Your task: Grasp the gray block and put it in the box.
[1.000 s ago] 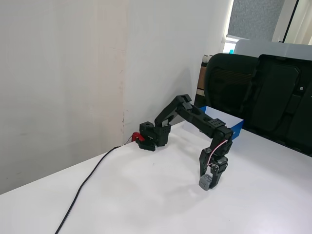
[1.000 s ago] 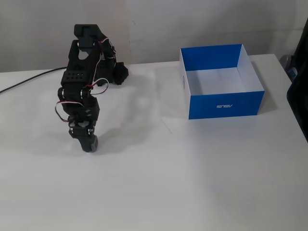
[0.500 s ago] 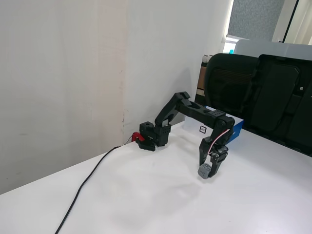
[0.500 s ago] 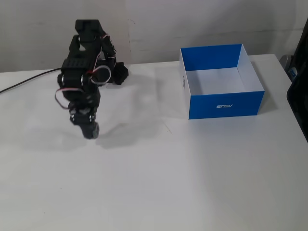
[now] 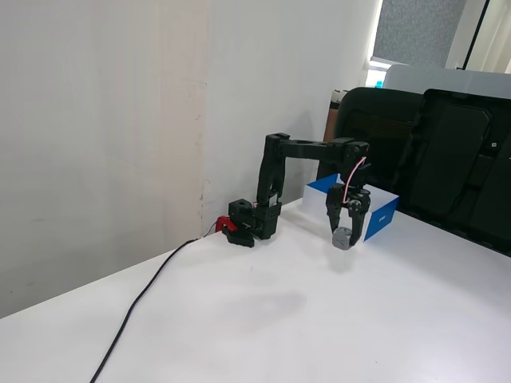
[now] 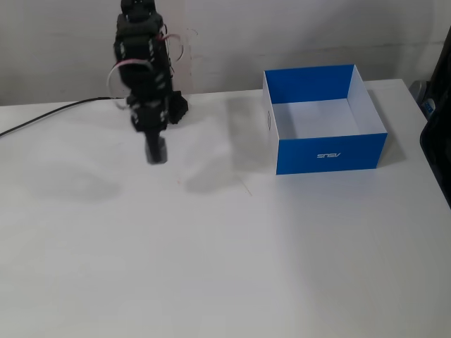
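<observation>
My gripper (image 5: 345,233) points straight down and is shut on the gray block (image 5: 344,239), a small gray cube at its tip. The block hangs a little above the white table. In a fixed view the box (image 5: 383,221) stands just behind and to the right of the gripper. In the other fixed view the gripper (image 6: 155,149) with the block (image 6: 156,154) is well to the left of the box (image 6: 303,155). The box is blue and white and looks empty. A small black mark shows on its left white side.
The arm's base (image 5: 254,219) with a red clamp (image 5: 224,224) stands at the table's back by the wall. A black cable (image 5: 144,295) runs from it to the table's front left. Black chair backs (image 5: 447,159) stand behind the table's right edge.
</observation>
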Controlling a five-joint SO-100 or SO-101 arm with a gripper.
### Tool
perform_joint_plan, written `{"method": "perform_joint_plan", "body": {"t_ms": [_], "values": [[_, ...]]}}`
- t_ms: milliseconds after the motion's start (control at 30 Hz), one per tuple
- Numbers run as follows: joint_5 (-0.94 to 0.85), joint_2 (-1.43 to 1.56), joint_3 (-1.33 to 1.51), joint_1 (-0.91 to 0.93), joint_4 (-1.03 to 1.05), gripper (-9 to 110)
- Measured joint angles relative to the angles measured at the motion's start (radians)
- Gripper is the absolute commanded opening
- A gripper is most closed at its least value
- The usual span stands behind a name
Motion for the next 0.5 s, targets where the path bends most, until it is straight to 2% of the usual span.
{"method": "perform_joint_plan", "body": {"t_ms": [500], "values": [[0.028, 0.247, 0.086, 0.307, -0.003, 0]]}}
